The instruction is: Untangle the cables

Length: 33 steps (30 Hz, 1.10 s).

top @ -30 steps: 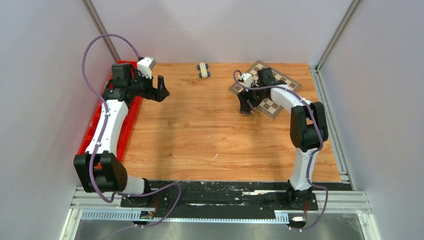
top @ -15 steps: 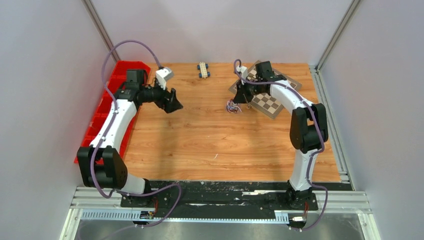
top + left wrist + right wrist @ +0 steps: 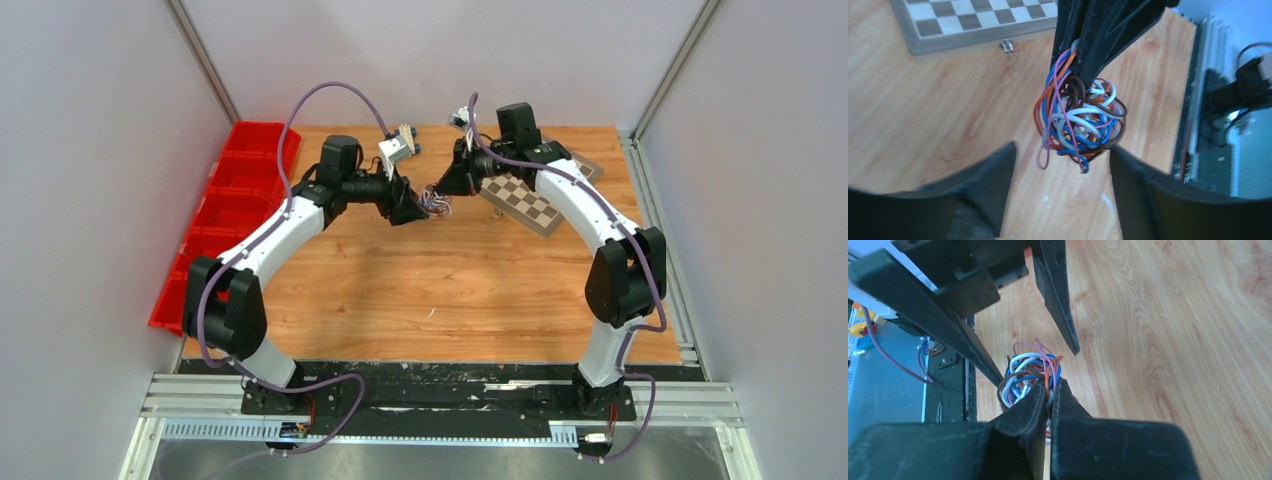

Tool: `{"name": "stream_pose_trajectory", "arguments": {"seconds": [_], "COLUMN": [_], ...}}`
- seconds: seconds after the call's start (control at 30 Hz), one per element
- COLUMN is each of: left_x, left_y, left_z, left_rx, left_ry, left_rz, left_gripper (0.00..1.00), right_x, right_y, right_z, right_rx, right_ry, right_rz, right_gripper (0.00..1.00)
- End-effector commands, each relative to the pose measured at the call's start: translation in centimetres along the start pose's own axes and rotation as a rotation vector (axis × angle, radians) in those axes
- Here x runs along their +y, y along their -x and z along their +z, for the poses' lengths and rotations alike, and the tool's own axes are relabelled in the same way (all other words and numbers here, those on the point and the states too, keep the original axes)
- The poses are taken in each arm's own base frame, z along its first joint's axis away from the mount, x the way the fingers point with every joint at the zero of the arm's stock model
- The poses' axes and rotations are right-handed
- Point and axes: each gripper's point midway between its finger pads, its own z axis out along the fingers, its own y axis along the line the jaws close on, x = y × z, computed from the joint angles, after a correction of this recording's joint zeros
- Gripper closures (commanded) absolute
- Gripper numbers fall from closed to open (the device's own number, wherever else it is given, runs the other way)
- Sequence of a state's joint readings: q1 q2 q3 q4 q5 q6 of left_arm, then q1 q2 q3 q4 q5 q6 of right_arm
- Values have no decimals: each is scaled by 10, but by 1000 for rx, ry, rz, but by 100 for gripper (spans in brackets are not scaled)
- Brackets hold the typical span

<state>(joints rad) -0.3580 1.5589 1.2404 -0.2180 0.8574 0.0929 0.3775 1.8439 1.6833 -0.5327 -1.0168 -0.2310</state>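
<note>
The cables (image 3: 436,201) are a small knot of thin white, blue, orange, brown and pink wires, held above the wooden table. My right gripper (image 3: 447,186) is shut on the knot's top, and the wires bulge out past its closed fingertips (image 3: 1040,392). The wrist view of the left arm shows the knot (image 3: 1080,122) hanging from the right gripper's black fingers (image 3: 1088,55). My left gripper (image 3: 1062,150) is open just in front of the knot, one finger on each side. Its right finger (image 3: 1128,170) sits at the knot's edge; I cannot tell if it touches.
A chessboard (image 3: 525,200) lies at the back right, under the right arm. Red bins (image 3: 235,190) line the left edge. A small toy car (image 3: 405,131) sits at the back centre, partly behind the left wrist. Grey walls close in the sides.
The right gripper shut on the cables beside the chessboard and carried them up and left. The left arm swung right from the red bins to meet the knot, its jaws narrowing slightly.
</note>
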Motion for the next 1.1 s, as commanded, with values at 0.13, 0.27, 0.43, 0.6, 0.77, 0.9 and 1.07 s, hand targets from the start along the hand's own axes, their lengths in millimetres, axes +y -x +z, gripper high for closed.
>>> {"name": "stream_pose_trajectory", "arguments": {"seconds": [0.13,0.27,0.43,0.6,0.77,0.9,1.07], "left_x": [-10,0,20,30,44,53,62], "left_y": [27,16,-14,-45,-78,-106,-134], "left_z": [1,-31,-76,-111,-142,-161,-175], "left_rx": [-64,-62,-2,79,151,221,280], "left_ry": [-55,-6,109,199,300,353,400], "left_rz": [-81,-115,-90,-91,-100,-78,-97], "left_gripper": [97,100,100,100,100,100,100], "right_x": [11,-23,-62,-79,-94,-100,-110], "right_y": [35,23,9,0,-16,-24,-25], "right_z": [-22,-52,-99,-130,-160,-179,-197], "right_rx": [-86,-97,-117,-131,-124,-121,-132], "right_ry": [-17,-141,-291,-365,-429,-462,-507], "right_rz": [-23,23,58,75,101,118,120], "right_gripper": [100,100,100,100,100,100,100]}}
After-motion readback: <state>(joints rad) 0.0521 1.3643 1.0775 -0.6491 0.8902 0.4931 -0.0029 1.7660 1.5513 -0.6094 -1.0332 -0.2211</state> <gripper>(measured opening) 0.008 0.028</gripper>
